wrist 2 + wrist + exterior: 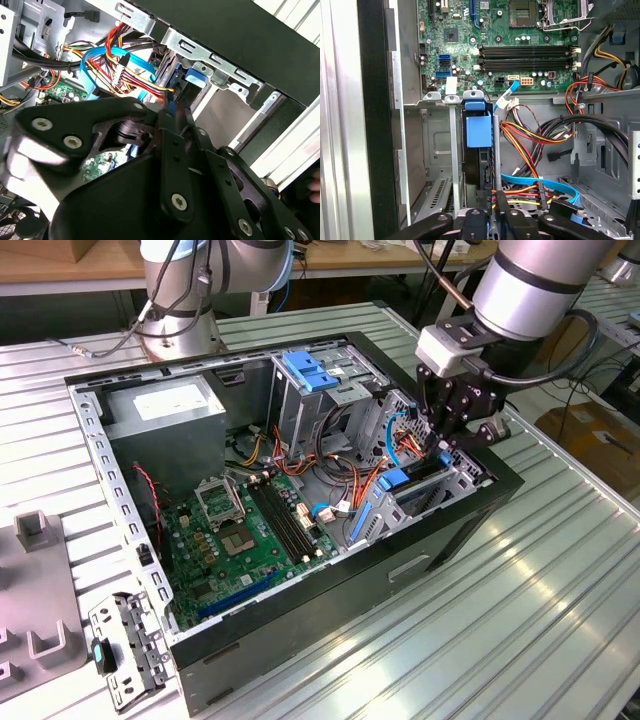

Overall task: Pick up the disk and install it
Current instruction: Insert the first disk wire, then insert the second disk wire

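Note:
The disk [416,480] stands on edge in the drive bay at the corner of the open computer case [300,630], on the exterior view's right. It is a dark slab with blue plastic rails. In the first wrist view the disk [479,167] sits between the bay's metal guides with its blue rail tab toward the motherboard. My gripper [446,443] reaches down into the bay from above. Its black fingers [501,207] are still part open around the disk's near end. In the second wrist view my gripper [171,114] is about to pinch a thin blue-edged end of the disk [192,76].
Bundled red, yellow and blue cables [335,465] lie right beside the bay. The green motherboard [250,530] covers the case floor. A grey power-supply box [165,410] and a metal drive cage with a blue tab [305,370] stand at the back. A grey fixture [40,540] lies outside the case.

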Motion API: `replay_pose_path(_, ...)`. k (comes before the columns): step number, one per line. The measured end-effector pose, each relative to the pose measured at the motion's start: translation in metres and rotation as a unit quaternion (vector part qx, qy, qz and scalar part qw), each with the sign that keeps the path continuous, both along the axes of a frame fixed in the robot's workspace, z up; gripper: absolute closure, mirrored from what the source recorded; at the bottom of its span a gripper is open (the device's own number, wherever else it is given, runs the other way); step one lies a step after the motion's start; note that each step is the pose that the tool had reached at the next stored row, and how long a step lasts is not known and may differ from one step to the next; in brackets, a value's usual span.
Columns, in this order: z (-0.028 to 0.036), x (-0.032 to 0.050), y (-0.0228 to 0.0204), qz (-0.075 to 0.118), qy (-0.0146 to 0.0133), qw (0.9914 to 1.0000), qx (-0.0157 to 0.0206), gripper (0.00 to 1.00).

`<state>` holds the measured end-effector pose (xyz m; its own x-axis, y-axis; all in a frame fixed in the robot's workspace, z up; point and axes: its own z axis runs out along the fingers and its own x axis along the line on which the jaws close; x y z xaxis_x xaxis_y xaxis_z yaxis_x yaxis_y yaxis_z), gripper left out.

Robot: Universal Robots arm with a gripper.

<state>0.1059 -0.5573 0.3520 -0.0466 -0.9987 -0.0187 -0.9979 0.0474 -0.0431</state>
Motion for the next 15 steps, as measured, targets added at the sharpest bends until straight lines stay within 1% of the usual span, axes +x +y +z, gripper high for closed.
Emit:
replay_pose_path(2,0.0002,0.0000,0.0000,0.000,0.0000,1.00000,0.0000,0.89)
replay_pose_path(10,0.0008,-0.0002,0.0000,0.000,0.0000,1.00000,-0.0001,0.89)
replay_pose_path(11,0.0007,-0.0016,0.0000,0.000,0.0000,1.00000,-0.0001,0.89)
replay_pose_path(14,0.0004,-0.0130,-0.0001,0.000,0.0000,1.00000,0.0000,0.89)
replay_pose_path(15,0.0004,-0.0136,-0.0001,0.000,0.0000,1.00000,0.0000,0.89)
